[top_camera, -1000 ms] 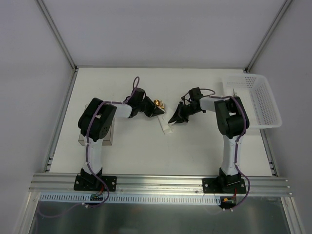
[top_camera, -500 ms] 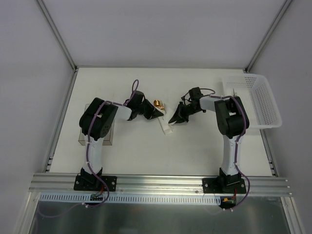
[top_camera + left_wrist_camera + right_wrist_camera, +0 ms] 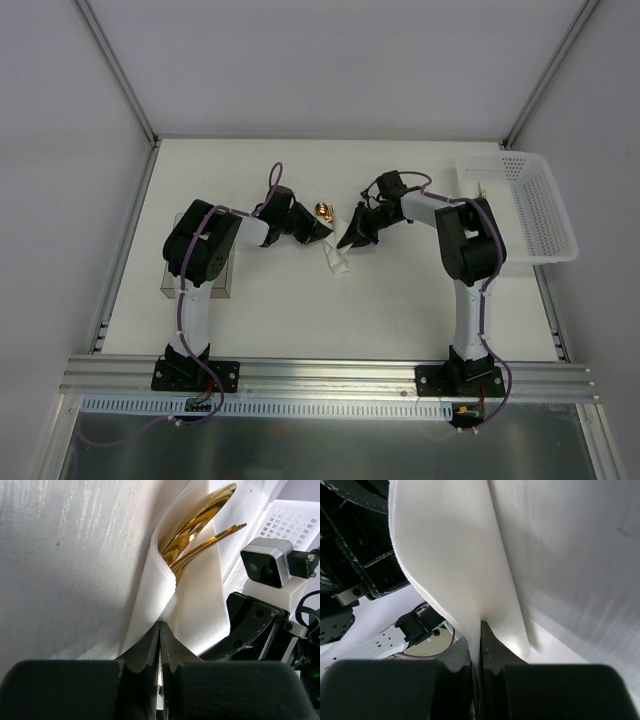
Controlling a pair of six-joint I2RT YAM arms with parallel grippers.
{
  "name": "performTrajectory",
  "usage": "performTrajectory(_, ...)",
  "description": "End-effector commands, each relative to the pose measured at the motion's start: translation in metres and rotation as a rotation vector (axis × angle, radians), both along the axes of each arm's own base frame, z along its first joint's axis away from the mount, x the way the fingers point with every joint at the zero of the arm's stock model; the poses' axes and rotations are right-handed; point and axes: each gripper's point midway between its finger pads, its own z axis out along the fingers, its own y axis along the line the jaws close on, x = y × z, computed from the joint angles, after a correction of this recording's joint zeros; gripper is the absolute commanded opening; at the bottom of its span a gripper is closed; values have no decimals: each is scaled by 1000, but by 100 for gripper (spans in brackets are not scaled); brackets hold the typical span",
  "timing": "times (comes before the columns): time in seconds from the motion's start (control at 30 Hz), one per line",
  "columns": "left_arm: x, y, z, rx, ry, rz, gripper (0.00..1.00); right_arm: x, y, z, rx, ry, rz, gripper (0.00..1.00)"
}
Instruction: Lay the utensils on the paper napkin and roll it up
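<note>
thin white paper napkin (image 3: 150, 587) wrapped round slim gold metal utensils (image 3: 200, 525), gold tips poking out top. left gripper (image 3: 160, 632) pinching napkin fold. right gripper (image 3: 476, 632) pinching its opposite edge. white perforated plastic basket (image 3: 545, 215) at table's right edge, contents unclear.

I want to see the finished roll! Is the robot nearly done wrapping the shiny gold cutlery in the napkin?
Partway. Done: the slim gold metal utensils sit inside the folded thin white paper napkin, tips poking out. In hand: the left gripper and right gripper each pinch the napkin. Left: it looks loose, with a flap lifted off the table, so the rolling is not yet finished.
</note>
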Motion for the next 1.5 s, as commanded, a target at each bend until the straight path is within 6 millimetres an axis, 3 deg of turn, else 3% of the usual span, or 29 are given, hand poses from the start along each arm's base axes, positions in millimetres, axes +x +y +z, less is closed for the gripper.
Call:
performTrajectory(0.0, -21, 14, -45, 104, 133, 13, 0, -7, 15, 20, 41, -11, 28, 6)
performTrajectory(0.63, -23, 17, -49, 107, 149, 17, 0, -20, 23, -10, 12, 64, 82, 8)
performTrajectory(0.87, -25, 16, -47, 105, 145, 12, 0, -26, 24, -18, 30, 54, 127, 36)
performTrajectory(1.07, -13, 21, -30, 118, 73, 19, 0, -30, 21, -19, 44, 11, 170, 57)
performTrajectory(1.27, 1, 26, 0, 134, -13, 30, 0, -31, 16, -20, 25, -50, 199, 70)
performTrajectory(1.47, 14, 26, 28, 125, -76, 41, 0, -29, 13, -19, 7, -89, 211, 74)
